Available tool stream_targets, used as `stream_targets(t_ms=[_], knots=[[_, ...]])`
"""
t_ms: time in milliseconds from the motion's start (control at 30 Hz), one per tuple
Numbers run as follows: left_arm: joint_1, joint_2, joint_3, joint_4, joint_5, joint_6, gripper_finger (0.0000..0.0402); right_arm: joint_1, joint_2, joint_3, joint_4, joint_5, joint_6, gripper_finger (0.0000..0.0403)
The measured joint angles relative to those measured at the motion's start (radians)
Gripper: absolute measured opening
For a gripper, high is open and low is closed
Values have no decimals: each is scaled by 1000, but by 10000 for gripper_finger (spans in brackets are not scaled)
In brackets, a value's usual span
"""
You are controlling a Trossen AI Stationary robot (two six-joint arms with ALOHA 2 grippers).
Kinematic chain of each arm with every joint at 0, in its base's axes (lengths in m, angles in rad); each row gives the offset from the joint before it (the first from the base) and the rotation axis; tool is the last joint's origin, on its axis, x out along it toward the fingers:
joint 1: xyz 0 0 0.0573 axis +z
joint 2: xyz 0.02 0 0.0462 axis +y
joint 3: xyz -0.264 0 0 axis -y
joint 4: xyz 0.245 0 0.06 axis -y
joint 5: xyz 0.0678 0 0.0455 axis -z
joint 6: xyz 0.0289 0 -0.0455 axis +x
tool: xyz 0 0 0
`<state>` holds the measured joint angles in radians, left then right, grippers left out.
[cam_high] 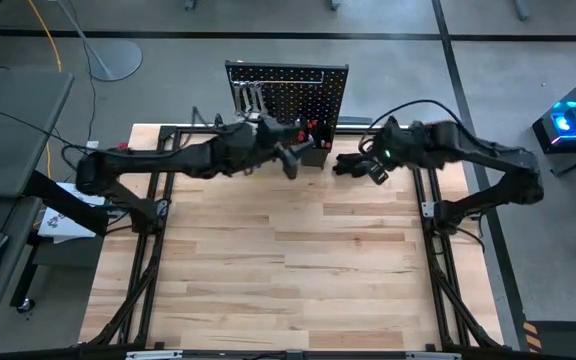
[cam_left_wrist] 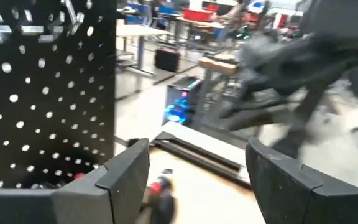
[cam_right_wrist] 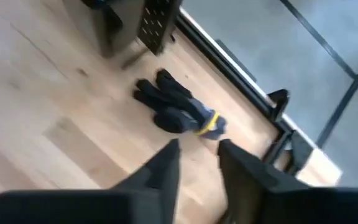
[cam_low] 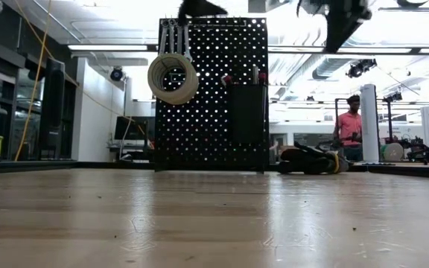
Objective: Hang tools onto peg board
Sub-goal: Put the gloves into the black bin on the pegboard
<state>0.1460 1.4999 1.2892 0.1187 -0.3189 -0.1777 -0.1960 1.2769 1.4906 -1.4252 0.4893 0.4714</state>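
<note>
Both my arms reach in toward each other, raised off the surface below. My left gripper (cam_high: pixel 290 160) points toward the right arm with its fingers (cam_left_wrist: pixel 126 171) spread wide and nothing between them. My right gripper (cam_high: pixel 370 168) tilts downward, its fingers (cam_right_wrist: pixel 160 168) slightly parted and holding nothing.

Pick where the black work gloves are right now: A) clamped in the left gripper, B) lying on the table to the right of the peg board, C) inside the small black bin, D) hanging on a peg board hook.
B: the gloves lie flat on the wooden table beside the peg board, under the right gripper.
</note>
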Motion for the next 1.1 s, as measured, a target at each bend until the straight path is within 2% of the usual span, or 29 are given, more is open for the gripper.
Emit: stream_targets(t_ms=[200,333,533,633,767,1100], knots=[[-75,-183,0,-166,-6,-124,244,-211,132,0,109,-102,-367,213],[-120,-288,0,-276,-27,-215,244,-303,273,0,186,-172,-545,254],[-164,-445,0,-424,-35,-297,244,-368,481,-1,196,-206,-728,264],[-167,-519,0,-452,-35,-263,244,-383,543,-1,221,-257,-804,264],[-147,-612,0,-464,-35,-196,244,-396,615,0,222,-259,-894,264],[-90,-756,0,-533,-63,-186,244,-425,658,2,220,-255,-899,264]])
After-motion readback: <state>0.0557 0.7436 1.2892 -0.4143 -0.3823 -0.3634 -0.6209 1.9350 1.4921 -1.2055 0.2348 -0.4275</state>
